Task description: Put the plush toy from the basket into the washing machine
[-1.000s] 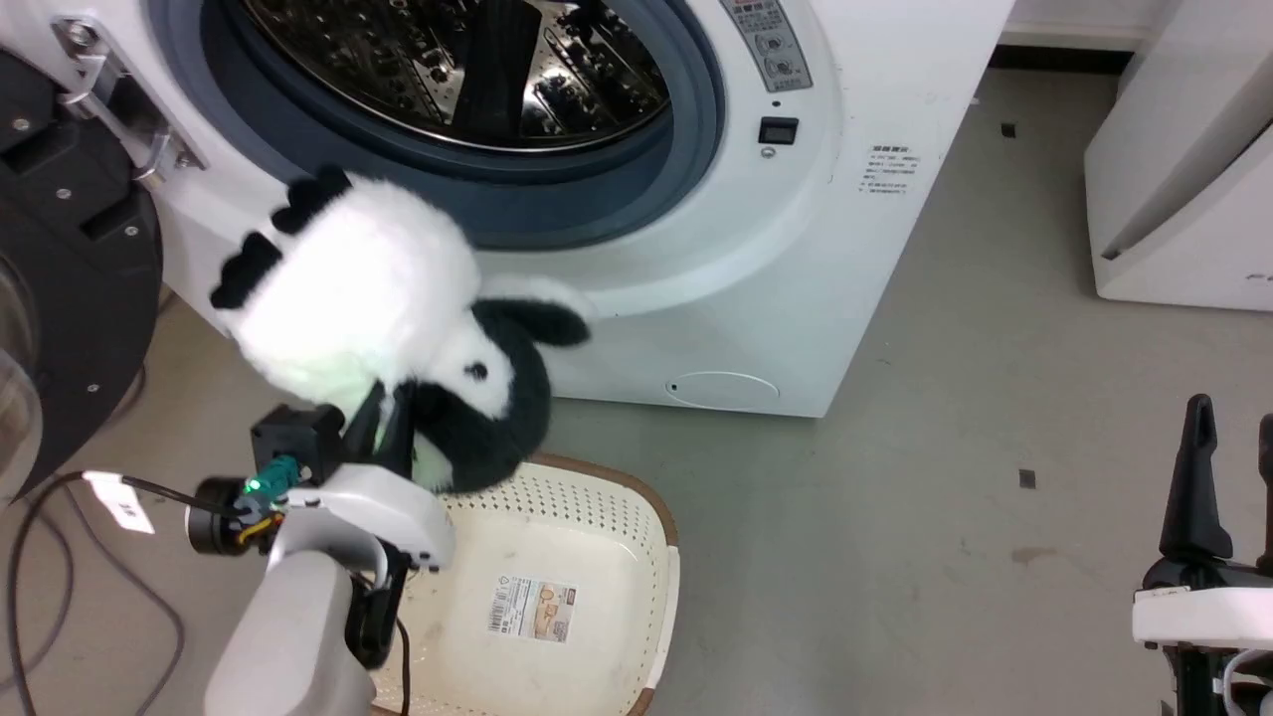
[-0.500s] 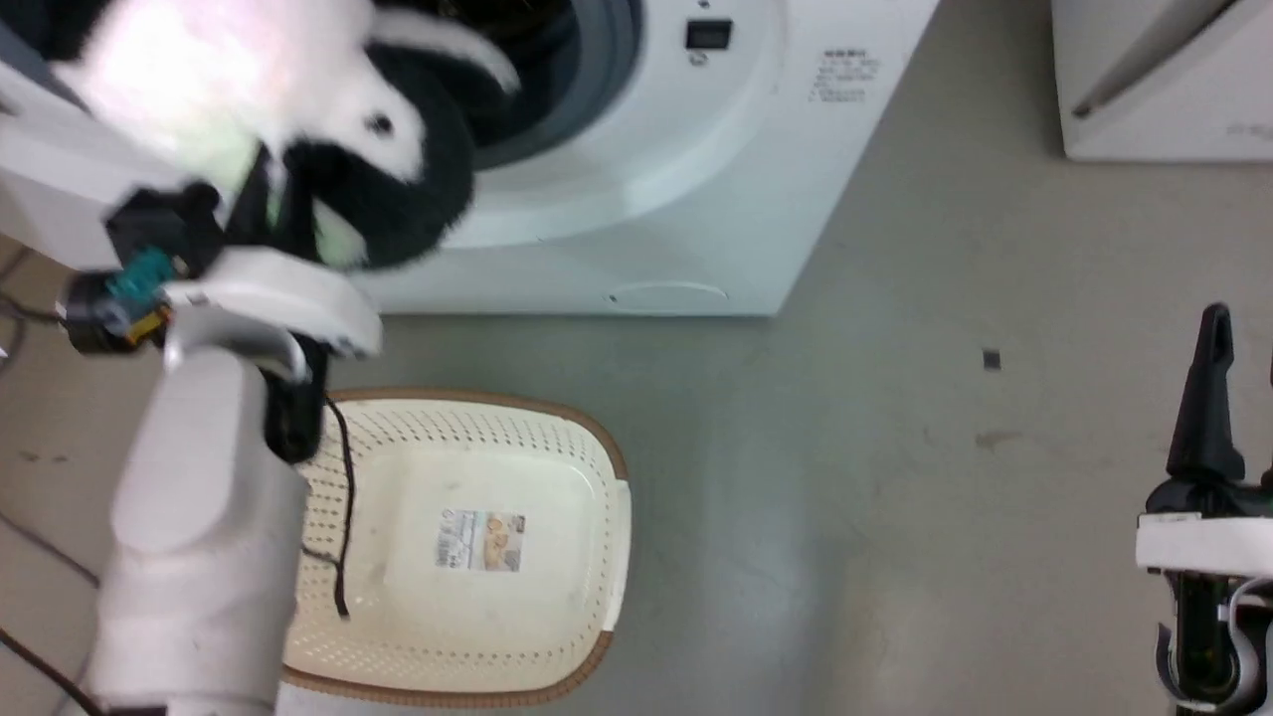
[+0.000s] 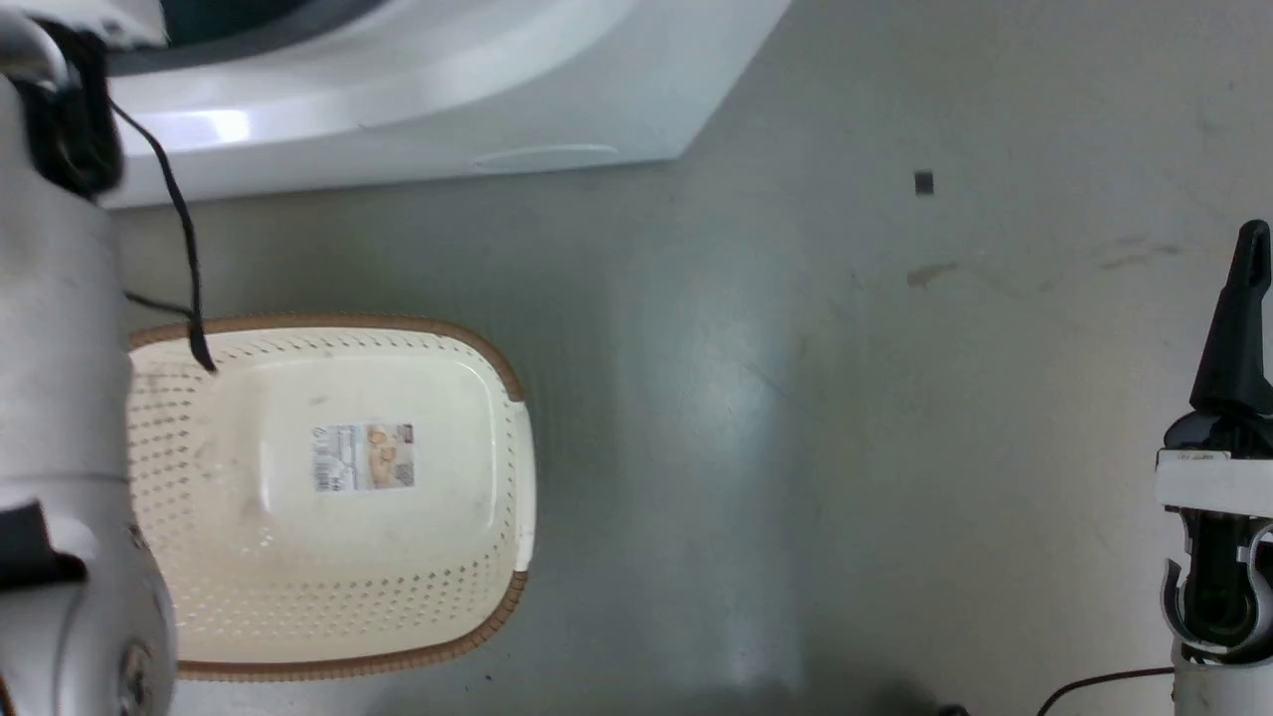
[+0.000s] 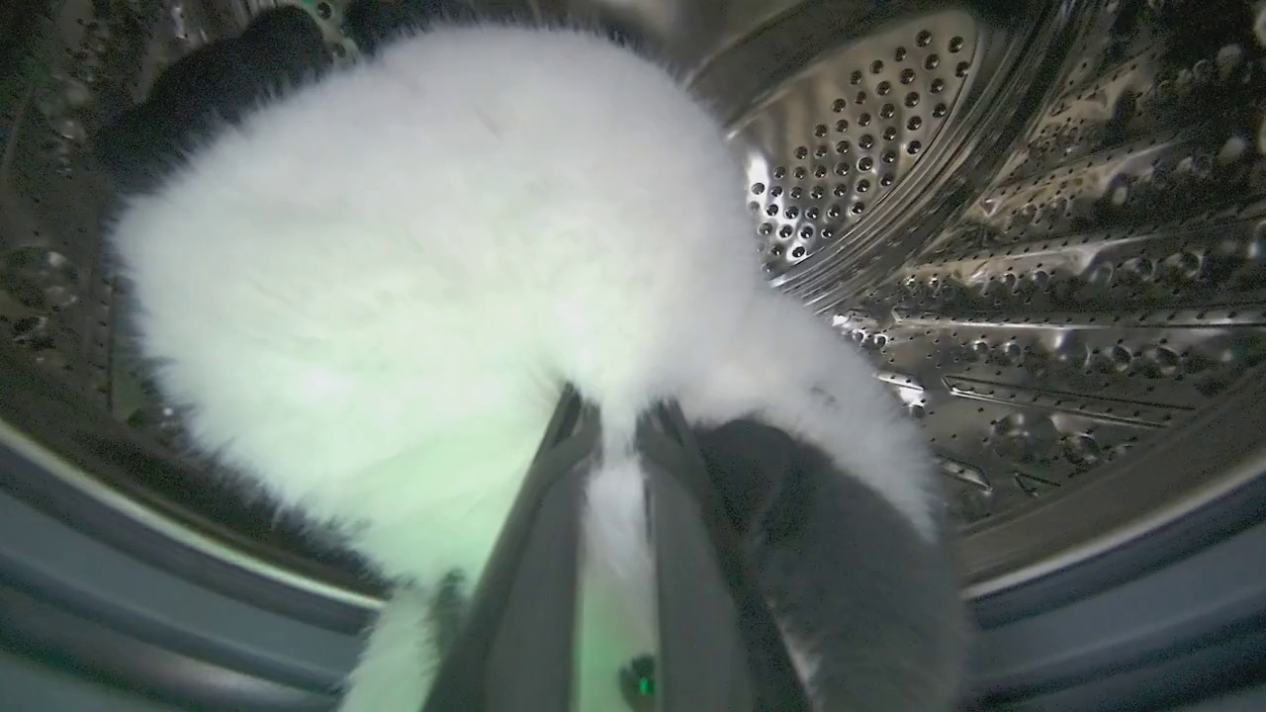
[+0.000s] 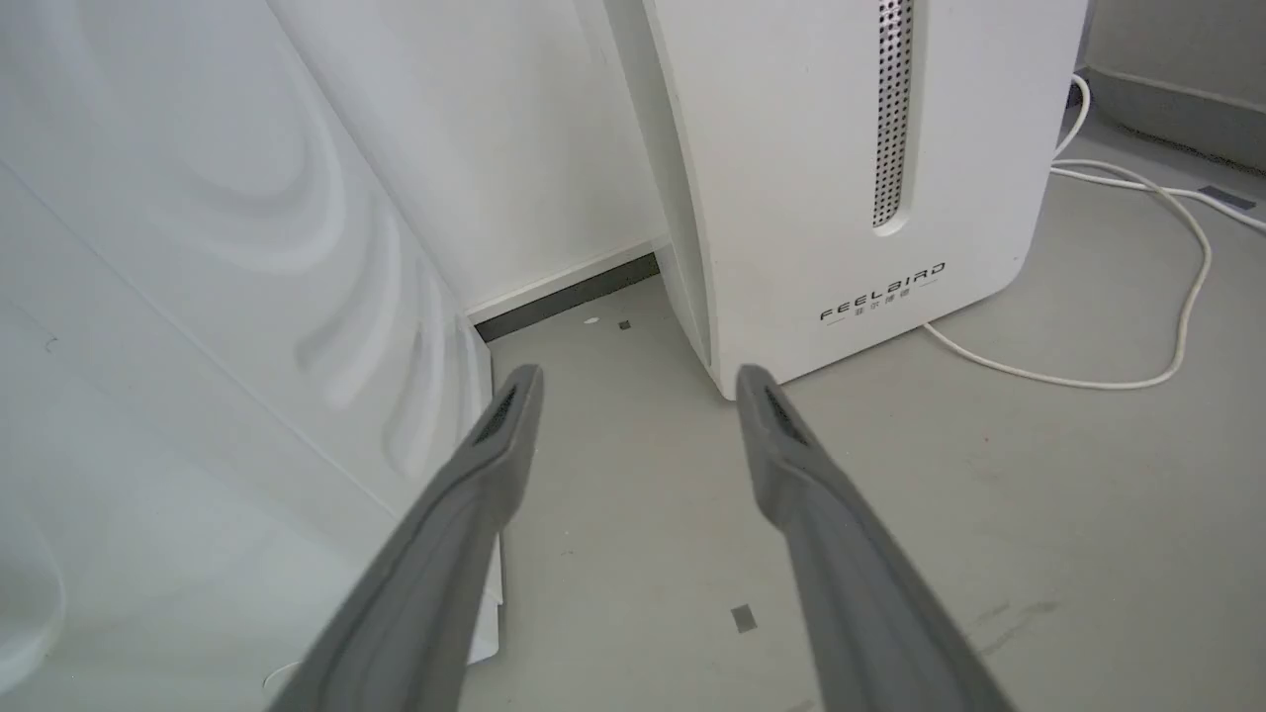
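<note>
Where the head view cuts off at the top, just the washer's (image 3: pixel 398 89) lower front shows, and the left forearm (image 3: pixel 60 398) covers the basket's (image 3: pixel 348 607) left end. Basket bottom is bare with a label (image 3: pixel 363 455). In the left wrist view the left gripper (image 4: pixel 618 420) pinches a tuft of the toy's (image 4: pixel 425 247) white fur, fingers nearly together. Toy is past the gasket (image 4: pixel 1108 613), inside the drum (image 4: pixel 989 198), face hidden; can't tell if it touches the drum. Right gripper (image 5: pixel 638 381) is spread wide, holds nothing, over the floor (image 5: pixel 633 554) near the FEELBIRD unit (image 5: pixel 841 148).
</note>
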Motion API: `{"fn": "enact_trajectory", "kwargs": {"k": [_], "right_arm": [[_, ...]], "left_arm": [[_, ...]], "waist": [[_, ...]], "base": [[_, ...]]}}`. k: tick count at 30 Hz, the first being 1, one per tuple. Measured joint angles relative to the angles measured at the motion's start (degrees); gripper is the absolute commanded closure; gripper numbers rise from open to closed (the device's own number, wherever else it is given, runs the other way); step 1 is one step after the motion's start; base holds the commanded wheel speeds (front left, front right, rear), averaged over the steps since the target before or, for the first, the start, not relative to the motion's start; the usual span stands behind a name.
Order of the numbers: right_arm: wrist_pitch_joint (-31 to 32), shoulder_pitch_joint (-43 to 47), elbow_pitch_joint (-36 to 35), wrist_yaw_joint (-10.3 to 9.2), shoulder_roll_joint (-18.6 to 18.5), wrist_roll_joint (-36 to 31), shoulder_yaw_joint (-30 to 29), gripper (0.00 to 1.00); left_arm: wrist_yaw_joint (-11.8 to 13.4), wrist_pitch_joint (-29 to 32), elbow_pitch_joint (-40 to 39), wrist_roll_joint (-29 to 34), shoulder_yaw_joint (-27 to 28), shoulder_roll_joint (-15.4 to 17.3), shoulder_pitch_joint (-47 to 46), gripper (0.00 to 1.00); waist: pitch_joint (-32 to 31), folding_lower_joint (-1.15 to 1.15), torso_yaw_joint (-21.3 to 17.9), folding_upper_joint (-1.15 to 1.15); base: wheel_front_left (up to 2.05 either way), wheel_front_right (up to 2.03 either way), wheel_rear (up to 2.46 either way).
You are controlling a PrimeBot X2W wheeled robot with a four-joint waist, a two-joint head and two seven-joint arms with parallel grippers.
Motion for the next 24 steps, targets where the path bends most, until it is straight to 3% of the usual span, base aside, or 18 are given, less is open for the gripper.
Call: {"fn": "enact_trajectory", "kwargs": {"k": [7,13,14,15,24], "right_arm": [[0.0,-1.3,-0.4,0.01,0.0,0.4,1.3,0.0],[0.0,-1.7,-0.6,0.01,0.0,0.5,1.2,0.0],[0.0,-1.7,-0.5,0.01,0.0,0.5,1.2,0.0],[0.0,-1.7,-0.5,0.01,0.0,0.5,1.2,0.0],[0.0,-1.4,0.1,0.01,0.0,-0.4,1.4,0.0]], "left_arm": [[1.0,0.0,5.8,1.4,0.3,2.9,-11.4,1.0],[1.0,0.0,6.6,3.1,-0.4,4.3,-15.1,1.0],[1.0,0.0,6.8,3.1,-0.4,4.1,-15.1,0.62],[1.1,0.0,7.0,3.2,-0.4,3.9,-15.0,0.0],[2.2,0.0,4.7,4.1,0.4,3.3,-6.9,0.0]], "waist": [[5.5,0.0,-2.7,0.0],[8.1,0.0,-4.1,0.0],[8.1,0.01,-4.1,0.0],[7.9,0.01,-4.1,0.0],[2.9,0.0,-3.2,0.0]], "base": [[0.0,0.0,0.0],[0.0,0.0,0.0],[0.0,0.0,0.0],[0.0,0.0,0.0],[0.0,0.0,0.0]]}}
